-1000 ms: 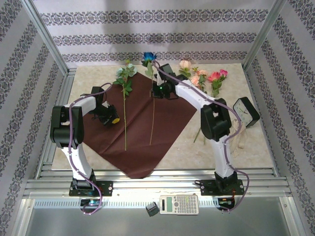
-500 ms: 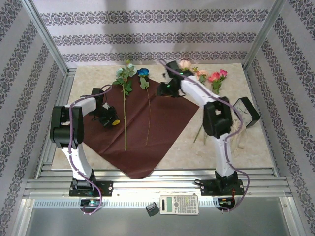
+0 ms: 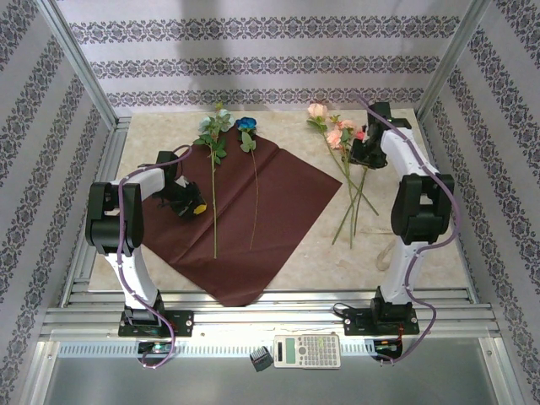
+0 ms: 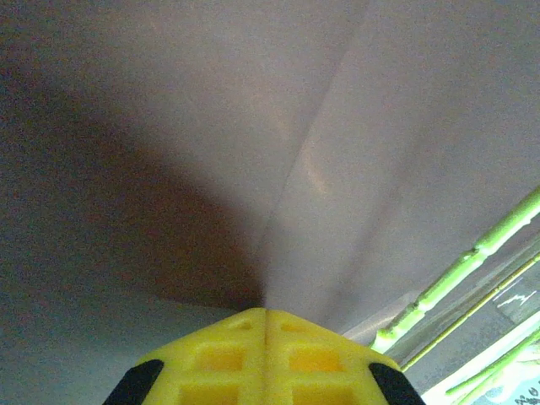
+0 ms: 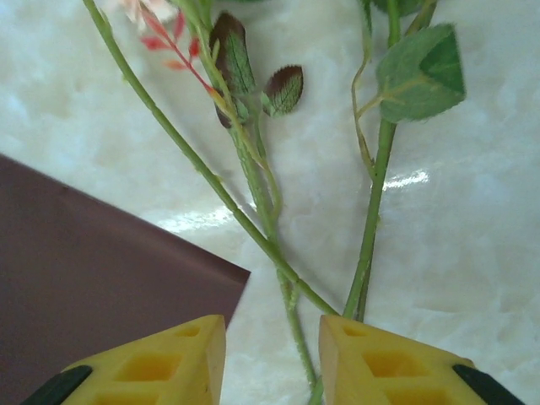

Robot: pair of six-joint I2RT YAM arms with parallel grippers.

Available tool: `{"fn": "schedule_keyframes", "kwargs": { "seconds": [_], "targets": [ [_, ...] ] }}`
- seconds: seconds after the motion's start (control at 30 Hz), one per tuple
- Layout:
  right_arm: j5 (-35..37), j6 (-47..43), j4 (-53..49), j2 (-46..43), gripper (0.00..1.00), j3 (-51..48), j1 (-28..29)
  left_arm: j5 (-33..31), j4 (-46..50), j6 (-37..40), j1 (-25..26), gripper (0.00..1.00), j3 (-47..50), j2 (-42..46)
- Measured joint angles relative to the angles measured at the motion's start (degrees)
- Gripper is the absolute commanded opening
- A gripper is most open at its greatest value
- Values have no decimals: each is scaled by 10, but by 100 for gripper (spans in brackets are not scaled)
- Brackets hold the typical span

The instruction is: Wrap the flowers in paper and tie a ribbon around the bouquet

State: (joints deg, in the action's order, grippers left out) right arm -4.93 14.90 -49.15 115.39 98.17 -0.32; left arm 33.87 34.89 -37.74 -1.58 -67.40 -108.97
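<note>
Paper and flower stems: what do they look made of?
Paper: a thin sheet, dark maroon, mostly matte from above. The soft fold creases suggest wrapping paper, possibly a nonwoven wrap.
Flower stems: likely moulded plastic, judging by the smooth, uniform bright green.
Leaves: probably fabric, with printed-looking veins and slightly fuzzy edges.

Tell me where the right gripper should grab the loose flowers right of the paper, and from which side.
Probably the bare stems below the leaves, from straight above: they lie flat on the table, thin and close together there, and the open right gripper hangs over them with jaws either side.
</note>
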Motion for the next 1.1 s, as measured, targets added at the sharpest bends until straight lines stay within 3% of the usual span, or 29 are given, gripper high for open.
{"fn": "schedule_keyframes", "kwargs": {
  "seconds": [0.27, 0.53, 0.73, 0.93, 1.1],
  "targets": [
    [41, -47, -19, 84, 40, 49, 54, 0, -2, -2, 0, 3, 0, 0],
    [95, -52, -45, 151, 41, 160, 70, 0, -4, -4, 0, 3, 0, 0],
    [87, -6, -26, 92, 39, 62, 30, 0, -4, -7, 0, 2, 0, 0],
    [65, 26, -21, 80, 39, 36, -33, 0, -4, -8, 0, 2, -2, -1],
    [42, 42, -23, 94, 38, 33, -42, 0, -4, -9, 0, 2, -12, -4]
  ]
}}
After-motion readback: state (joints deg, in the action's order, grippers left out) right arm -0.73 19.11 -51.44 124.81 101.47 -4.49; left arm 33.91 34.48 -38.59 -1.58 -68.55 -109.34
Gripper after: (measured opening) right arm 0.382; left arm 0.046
